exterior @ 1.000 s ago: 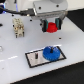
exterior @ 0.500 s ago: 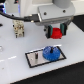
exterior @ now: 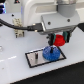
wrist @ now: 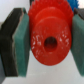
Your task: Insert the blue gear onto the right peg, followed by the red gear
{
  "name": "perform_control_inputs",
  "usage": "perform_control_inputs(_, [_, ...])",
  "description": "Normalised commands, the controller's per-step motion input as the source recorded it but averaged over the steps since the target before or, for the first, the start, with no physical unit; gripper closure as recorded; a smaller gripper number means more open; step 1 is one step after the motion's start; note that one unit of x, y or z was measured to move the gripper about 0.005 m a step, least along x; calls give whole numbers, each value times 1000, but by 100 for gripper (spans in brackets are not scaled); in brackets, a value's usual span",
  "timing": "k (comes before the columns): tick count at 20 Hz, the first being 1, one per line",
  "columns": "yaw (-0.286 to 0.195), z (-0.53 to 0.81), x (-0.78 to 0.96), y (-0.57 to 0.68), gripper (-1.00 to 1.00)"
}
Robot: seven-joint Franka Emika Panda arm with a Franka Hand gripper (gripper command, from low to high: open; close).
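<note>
Red gear [wrist: 49, 42] pinched in gripper [wrist: 47, 42], blue gear below.

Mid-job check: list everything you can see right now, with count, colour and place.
flat round bright-blue plastic toothed gear: one, blue, on the black-rimmed plate, apparently on a peg.
flat round bright-red plastic toothed gear: one, red, held above the blue gear.
black-rimmed grey plate: one, grey, on the white table.
thin short dark post: one, dark, on the plate toward the exterior view's left.
white table: one, white, under everything.
small pale fixture: one, far table edge, blurred.
gripper: one, dark with teal pads, shut on the red gear.
</note>
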Motion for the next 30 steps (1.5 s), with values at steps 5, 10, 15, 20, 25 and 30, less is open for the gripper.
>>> perform_control_inputs(5, [0,-40,282,-124,100])
perform_control_inputs(10, [0,-115,59,-182,100])
perform_control_inputs(15, [0,177,128,-106,100])
perform_control_inputs(20, [0,361,112,-244,100])
perform_control_inputs(25, [0,102,138,-90,100])
perform_control_inputs(30, [0,-57,224,-72,100])
